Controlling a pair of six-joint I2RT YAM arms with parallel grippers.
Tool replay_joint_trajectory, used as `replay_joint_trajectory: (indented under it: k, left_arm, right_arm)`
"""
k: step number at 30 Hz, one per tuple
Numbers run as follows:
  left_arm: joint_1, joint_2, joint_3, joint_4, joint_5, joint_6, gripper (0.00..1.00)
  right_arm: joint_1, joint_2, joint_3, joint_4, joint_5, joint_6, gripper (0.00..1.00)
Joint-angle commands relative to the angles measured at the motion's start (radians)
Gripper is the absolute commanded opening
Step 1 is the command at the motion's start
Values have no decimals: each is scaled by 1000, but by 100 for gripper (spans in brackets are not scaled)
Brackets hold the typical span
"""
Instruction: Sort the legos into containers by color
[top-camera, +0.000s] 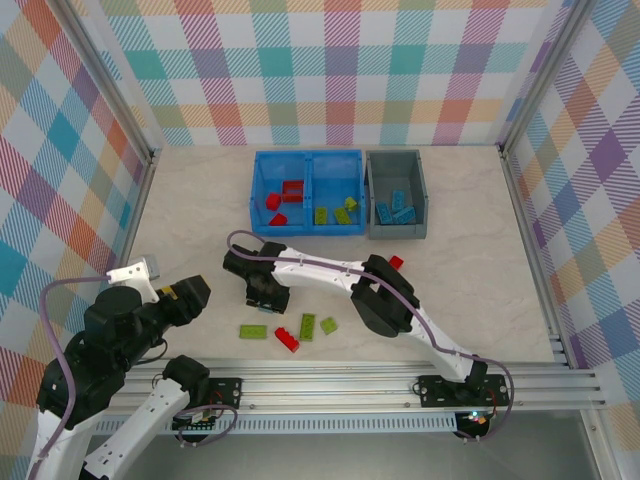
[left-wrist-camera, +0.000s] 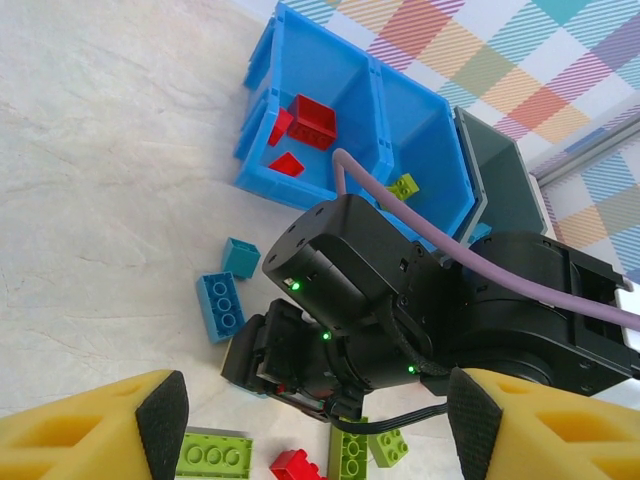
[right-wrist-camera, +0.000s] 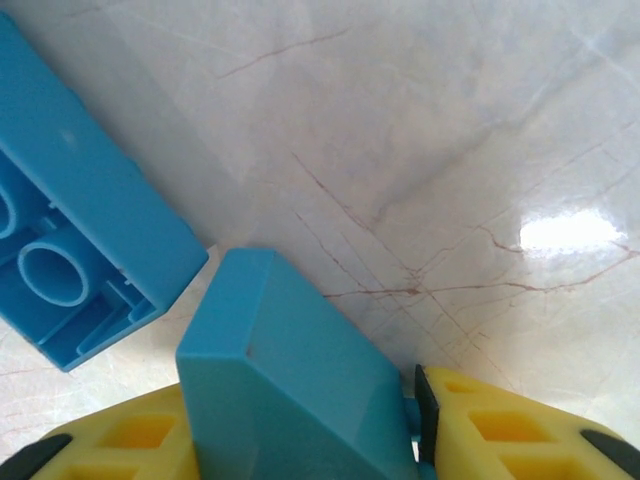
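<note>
Right gripper (right-wrist-camera: 300, 440) clamps 1 blue lego (right-wrist-camera: 280, 370), its lower end cut off.

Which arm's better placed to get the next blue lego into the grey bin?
Right. The right gripper is closed on a blue brick, and the grey bin stands toward the right. The left gripper is open, back near its base.

Two containers stand at upper centre: one blue bin (top-camera: 300, 155), one grey bin (top-camera: 396, 155). Five red bricks (top-camera: 292, 190) show, three binned and two loose. Six green bricks (top-camera: 253, 332): three binned, three loose. About three blue bricks (top-camera: 400, 198) lie binned; the left wrist view adds two loose at centre left.
</note>
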Motion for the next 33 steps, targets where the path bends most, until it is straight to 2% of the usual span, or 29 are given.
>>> replay_joint_trajectory:
  k: [1,5,9,13,16,19,22,25,29,33]
  left_arm:
    - [-6,16,-8,15,26,9,71]
    - [-6,53,-5,60,82,11,71]
    - [-6,136,-8,158,198,3,71]
    - [-8,257,-11,289,317,-36,70]
    - [-40,381,25,350,339,-46,68]
    - [-150,514,76,402,269,-30,67]
    - [-298,646,136,444,129,2,68]
    - [-414,759,162,513,-5,-5,68]
    - [-523,879,189,631,-131,-7,68]
    - [-638,1023,327,665,-258,74,68]
  right_arm:
    - [2,-73,-48,-16,53,-17,40]
    - [-1,-239,-162,-9,162,-59,38]
    - [-51,-517,-351,-4,324,-136,39]
    - [-228,-757,-512,13,353,-293,39]
    - [-389,-830,-543,28,334,-454,39]
    - [-547,-803,-522,51,281,-573,39]
    - [-675,-698,-445,63,214,-651,39]
    - [-752,-569,-346,70,168,-688,39]
    - [-820,-401,-200,79,74,-728,38]
    - [-862,-242,-28,36,22,-764,38]
